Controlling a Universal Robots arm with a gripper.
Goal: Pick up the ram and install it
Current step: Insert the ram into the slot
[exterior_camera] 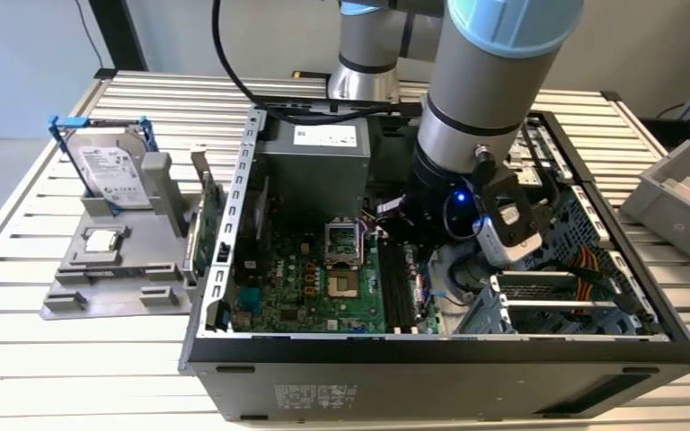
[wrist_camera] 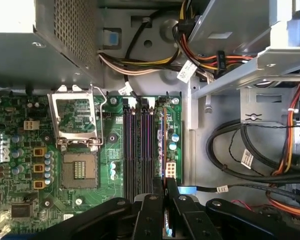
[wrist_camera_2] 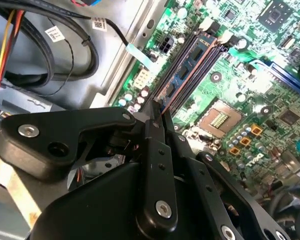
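We see the robot arm's black pincer (wrist_camera: 163,200) lowered inside an open computer case (exterior_camera: 441,359), its two fingers (wrist_camera_2: 152,120) drawn close together and clamped on the near end of the ram (wrist_camera: 161,145). The ram is a thin blue stick with dark chips, and it is held on edge above the long black memory slots (wrist_camera: 137,150) on the green motherboard (wrist_camera: 20,200). In both wrist views it runs away from the fingertips along the slots, in the first on the side nearest the case's bare metal wall, in the second over their middle. It is not yet in a slot.

Beside the slots, on the side away from the metal wall, sits the processor socket (wrist_camera: 77,145) with its metal frame lifted. Bundles of coloured and black cables (wrist_camera: 250,155) lie past the metal wall.

In the exterior view the arm (exterior_camera: 489,99) reaches down into the case, which lies open on a slatted metal counter (exterior_camera: 33,359). Toward the exterior view's left, on the counter, a grey holder (exterior_camera: 118,269) carries a silver hard drive (exterior_camera: 111,175) in a blue frame, and a larger green card (exterior_camera: 209,220) stands just outside the case wall.
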